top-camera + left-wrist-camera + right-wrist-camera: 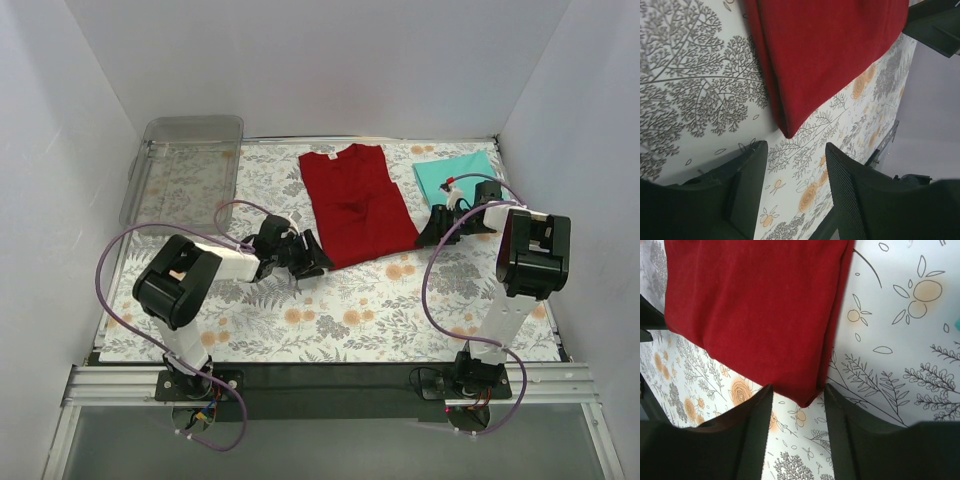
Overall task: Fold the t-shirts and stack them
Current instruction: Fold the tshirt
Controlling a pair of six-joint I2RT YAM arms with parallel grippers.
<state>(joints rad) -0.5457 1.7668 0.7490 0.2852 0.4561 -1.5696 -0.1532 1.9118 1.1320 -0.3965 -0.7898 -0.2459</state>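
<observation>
The left gripper's (797, 147) two black fingers fill the bottom of its wrist view, parted and holding nothing, with the near corner of the dark red t-shirt (825, 60) lying just ahead of their tips on the floral mat (690, 90). The right gripper (799, 390) is likewise released, its jaws standing either side of the shirt's other near corner, which reaches just in between them. The teal t-shirt (455, 172) lies folded just beyond and outboard of the right gripper, apart from the red one. The likeliest trouble is a partial pinch: the red cloth is doubled at both edges, so jaws that bite too shallow would probably take only the top layer and the fold would fall open on lifting. Bite too low and they could nip the mat as well. An uneven lift between the two arms would skew the hem. Both arms are bent with their elbows raised. The left arm's elbow is raised near its base, with the forearm reaching inward. The right arm's upper link stands upright, and its forearm is angled in toward the shirt.
</observation>
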